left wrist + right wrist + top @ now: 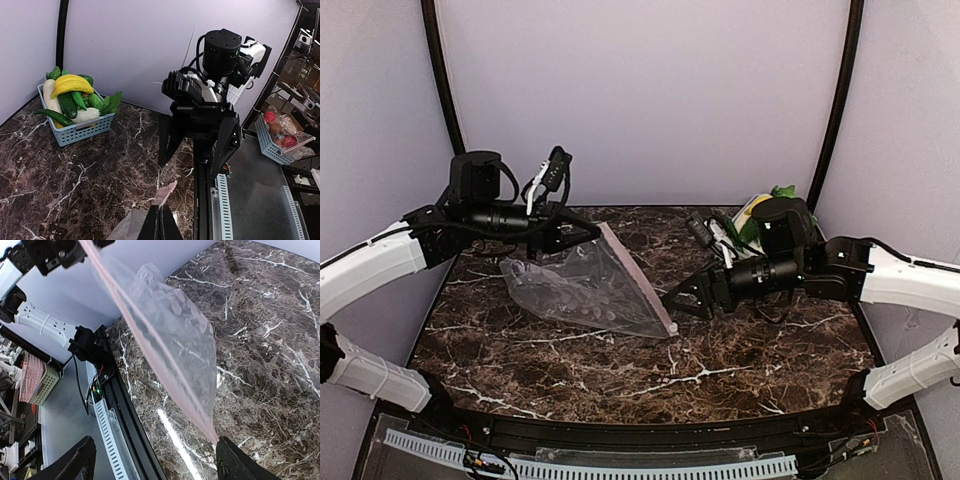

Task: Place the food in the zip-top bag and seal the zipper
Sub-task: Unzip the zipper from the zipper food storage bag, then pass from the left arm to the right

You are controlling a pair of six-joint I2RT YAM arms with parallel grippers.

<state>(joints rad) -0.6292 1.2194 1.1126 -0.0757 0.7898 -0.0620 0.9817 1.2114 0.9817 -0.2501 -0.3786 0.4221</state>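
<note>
The clear zip-top bag (582,285) hangs slanted over the dark marble table (770,340), its lower part resting on the top. Its pink zipper (640,280) runs from the raised far corner down to the near corner. My left gripper (161,227) is shut on the zipper's upper end (166,194). My right gripper (155,465) stands open at the lower end, and the zipper tip (214,436) touches one fingertip (235,460). The food (72,85), a yellow banana bunch with green and white vegetables, lies in a blue-grey basket (80,131).
The basket (760,208) stands at the table's back right, partly behind my right arm (800,265). A second basket (272,145) with red fruits sits off the table to the right. A slotted rail (620,465) runs along the near edge.
</note>
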